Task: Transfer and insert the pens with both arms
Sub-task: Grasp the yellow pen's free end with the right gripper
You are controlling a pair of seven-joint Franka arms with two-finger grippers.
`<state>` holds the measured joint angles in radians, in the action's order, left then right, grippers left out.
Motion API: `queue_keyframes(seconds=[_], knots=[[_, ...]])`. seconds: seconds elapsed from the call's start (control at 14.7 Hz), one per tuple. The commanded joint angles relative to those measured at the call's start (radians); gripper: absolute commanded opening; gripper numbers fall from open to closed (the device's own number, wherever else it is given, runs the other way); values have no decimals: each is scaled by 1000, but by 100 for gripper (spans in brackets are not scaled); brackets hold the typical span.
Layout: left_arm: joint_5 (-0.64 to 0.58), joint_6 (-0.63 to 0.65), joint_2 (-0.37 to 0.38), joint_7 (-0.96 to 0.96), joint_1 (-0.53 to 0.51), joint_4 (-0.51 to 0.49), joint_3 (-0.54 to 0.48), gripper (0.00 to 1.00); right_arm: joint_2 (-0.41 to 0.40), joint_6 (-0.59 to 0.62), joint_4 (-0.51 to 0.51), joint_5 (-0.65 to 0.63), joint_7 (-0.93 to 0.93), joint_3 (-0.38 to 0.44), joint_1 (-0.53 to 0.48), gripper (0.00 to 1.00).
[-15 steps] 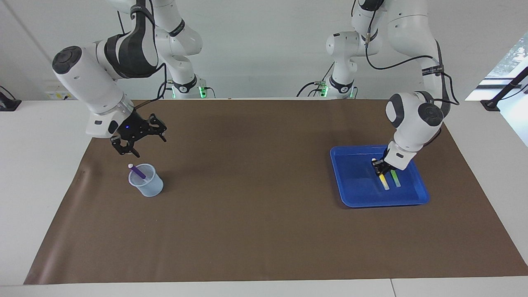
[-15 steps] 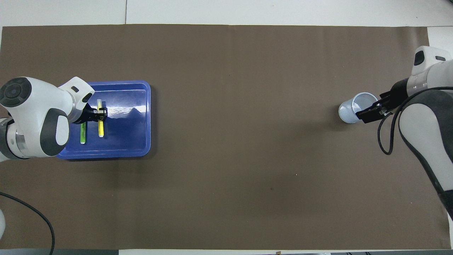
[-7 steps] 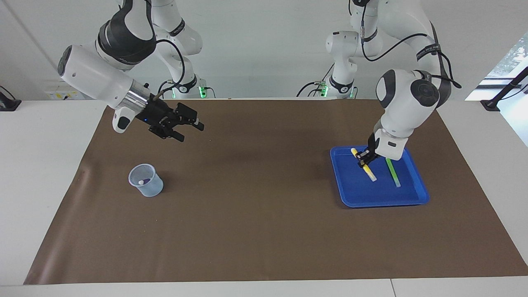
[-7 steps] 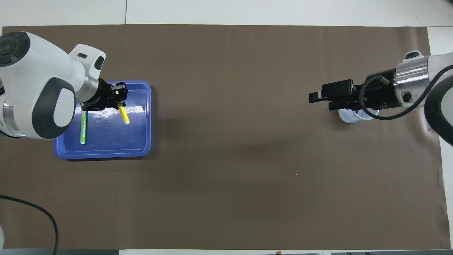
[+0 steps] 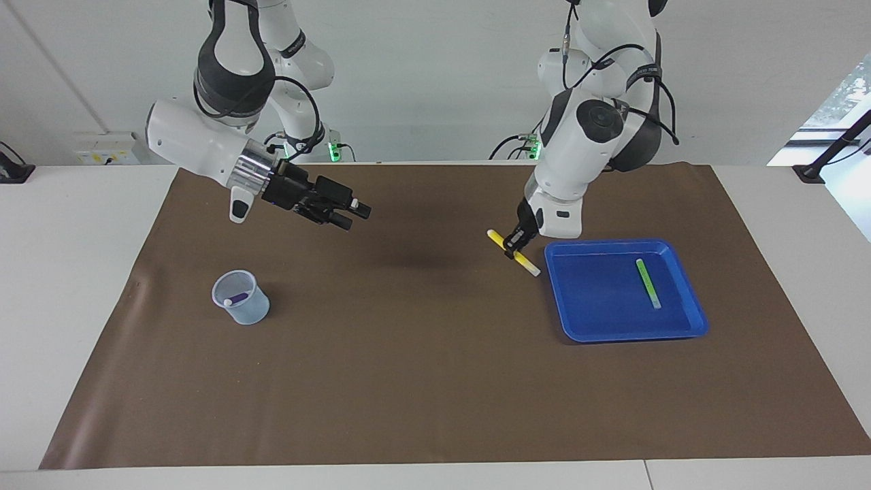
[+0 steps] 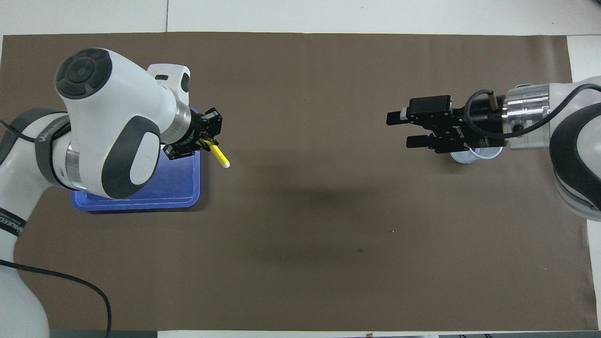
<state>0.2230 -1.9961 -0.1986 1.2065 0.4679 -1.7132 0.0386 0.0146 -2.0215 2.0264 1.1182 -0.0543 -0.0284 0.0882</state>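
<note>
My left gripper (image 5: pixel 510 246) (image 6: pixel 206 139) is shut on the yellow pen (image 5: pixel 524 260) (image 6: pixel 219 155) and holds it tilted in the air over the mat, beside the blue tray (image 5: pixel 578 306) (image 6: pixel 141 202). The green pen (image 5: pixel 648 282) lies in the tray; the left arm hides it in the overhead view. The purple pen (image 5: pixel 237 298) rests in the clear cup (image 5: pixel 240 297) (image 6: pixel 465 157) toward the right arm's end. My right gripper (image 5: pixel 352 215) (image 6: pixel 398 128) is open and empty, up over the mat and pointing toward the table's middle.
A brown mat (image 5: pixel 422 381) (image 6: pixel 310 263) covers the table. The bases of my two arms, with green lights (image 5: pixel 306 143), stand at the robots' edge of the table.
The left gripper lifted the yellow pen out of the tray and carried it toward the table's middle. The right gripper rose from over the cup and swung toward the middle, staying open.
</note>
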Motion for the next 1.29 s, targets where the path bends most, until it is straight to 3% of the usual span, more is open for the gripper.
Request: queue_keyframes(seconds=[0.0, 0.14, 0.27, 0.34, 0.68, 0.81, 1.02, 1.22], knots=[[32, -71, -21, 196, 81, 30, -16, 0, 41, -25, 90, 70, 30, -1, 7, 100], [32, -145, -27, 348, 135, 26, -16, 0, 42, -67, 135, 158, 53, -1, 33, 100], [32, -190, -36, 492, 172, 30, -14, 0, 42, -88, 137, 167, 51, -1, 51, 99], [38, -219, -38, 539, 185, 32, -14, 0, 42, -92, 137, 167, 56, -1, 57, 82], [97, -297, -41, 657, 225, 37, -14, 0, 33, -108, 138, 167, 65, -1, 73, 66], [102, -303, -42, 671, 230, 37, -14, 0, 36, -106, 146, 167, 65, -1, 73, 64], [104, -322, -44, 680, 242, 38, -14, 0, 38, -103, 147, 167, 62, -1, 73, 48], [104, -371, -48, 699, 247, 37, -14, 0, 36, -103, 147, 169, 59, -1, 76, 41]])
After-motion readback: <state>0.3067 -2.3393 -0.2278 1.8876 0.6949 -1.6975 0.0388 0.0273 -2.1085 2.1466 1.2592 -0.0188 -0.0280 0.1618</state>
